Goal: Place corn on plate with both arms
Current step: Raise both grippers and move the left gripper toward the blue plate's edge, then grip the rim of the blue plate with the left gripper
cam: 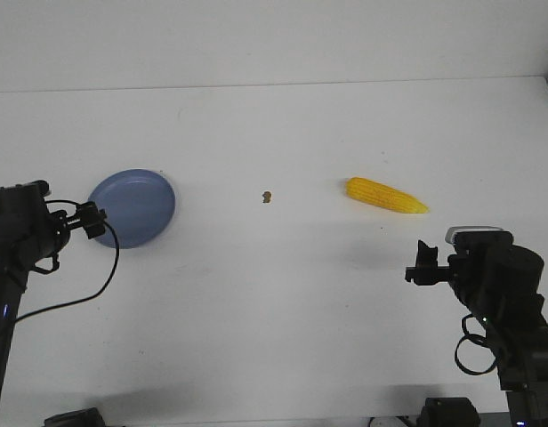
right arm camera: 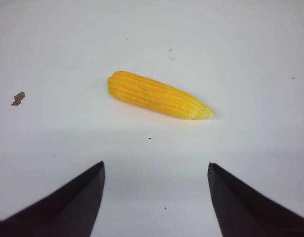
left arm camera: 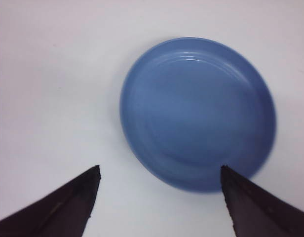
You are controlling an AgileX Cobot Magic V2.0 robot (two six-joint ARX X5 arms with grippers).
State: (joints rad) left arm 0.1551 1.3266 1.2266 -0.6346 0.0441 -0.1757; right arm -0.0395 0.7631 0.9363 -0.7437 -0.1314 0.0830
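Observation:
The yellow corn [cam: 386,196] lies on the white table right of centre, its pointed end to the right; it also shows in the right wrist view [right arm camera: 159,95]. The blue plate [cam: 132,207] lies empty at the left, and fills much of the left wrist view [left arm camera: 197,112]. My left gripper [cam: 94,221] is open at the plate's near-left edge, its fingertips [left arm camera: 94,174] spread wide with nothing between them. My right gripper [cam: 423,261] is open and empty, short of the corn on the near side, fingertips [right arm camera: 98,168] wide apart.
A tiny brown speck [cam: 267,197] lies on the table between plate and corn, also in the right wrist view [right arm camera: 18,98]. The table's far edge [cam: 274,84] meets a pale wall. Black cables [cam: 96,276] hang from the left arm.

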